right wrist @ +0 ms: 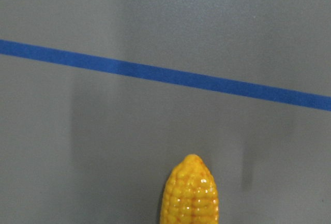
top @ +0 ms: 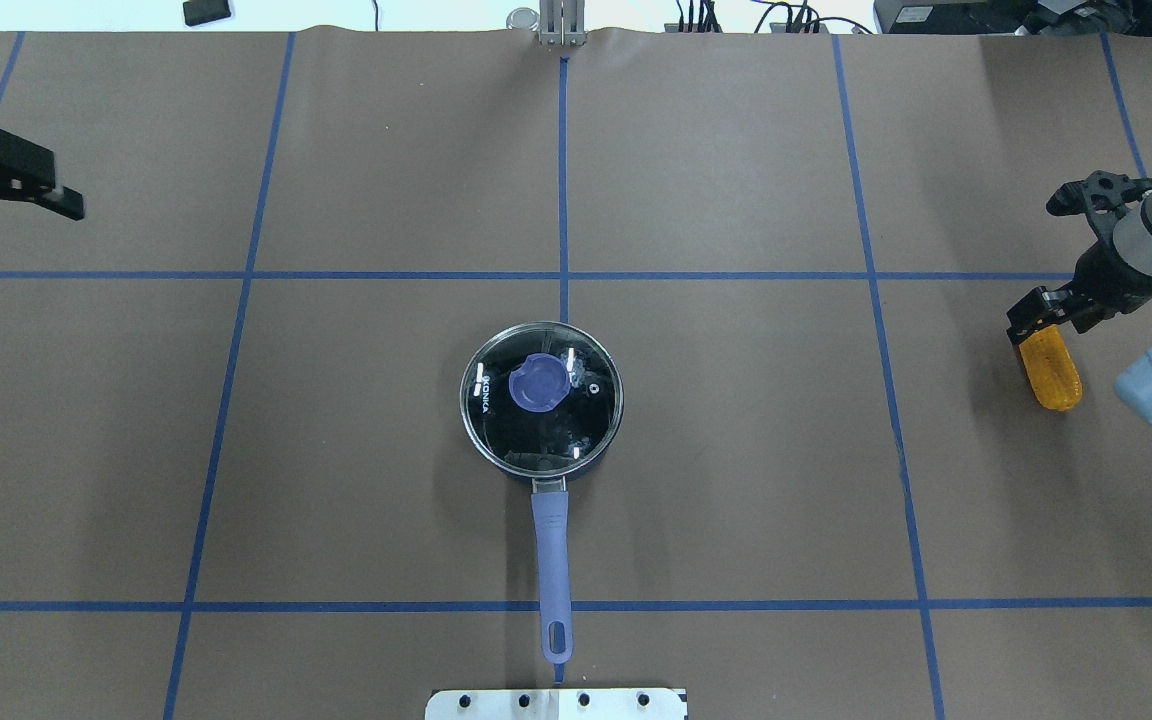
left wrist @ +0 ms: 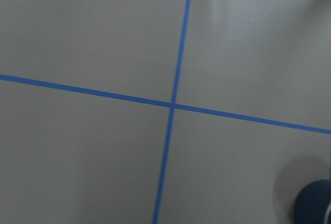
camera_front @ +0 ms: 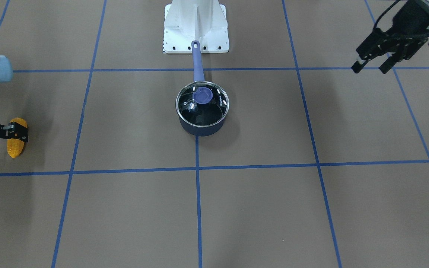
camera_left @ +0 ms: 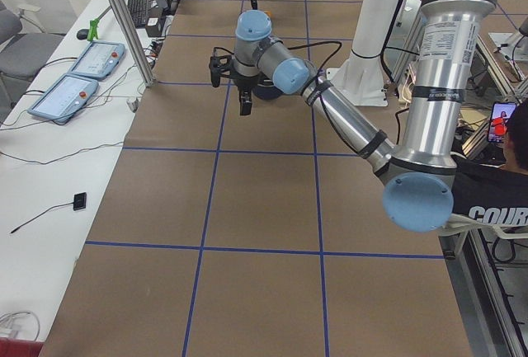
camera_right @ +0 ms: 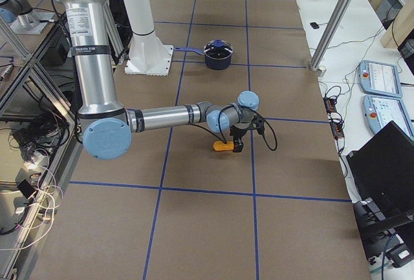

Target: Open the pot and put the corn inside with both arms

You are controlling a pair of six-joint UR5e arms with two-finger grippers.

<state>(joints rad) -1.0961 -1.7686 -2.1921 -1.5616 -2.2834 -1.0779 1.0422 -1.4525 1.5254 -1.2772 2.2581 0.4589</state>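
The brown surface [top: 736, 480] bears a blue tape grid. A lidded pot [camera_front: 201, 130] stands mid-surface. The corn [top: 1051, 370] lies well apart, rightward.

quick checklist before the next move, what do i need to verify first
1. Lid off the pot: not ok, the glass lid sits shut on it.
2. Left pincer open for the knob: ok, its jaws stand apart.
3. Left pincer above the knob: not ok, it hangs far out to the side of the pot.
4. Right pincer at the corn: ok, it is down at the corn.
5. Right pincer's grip on the corn: cannot tell, no view shows the contact.
6. Pot handle out of the way: ok, it points to the robot's base, away from both pincers.
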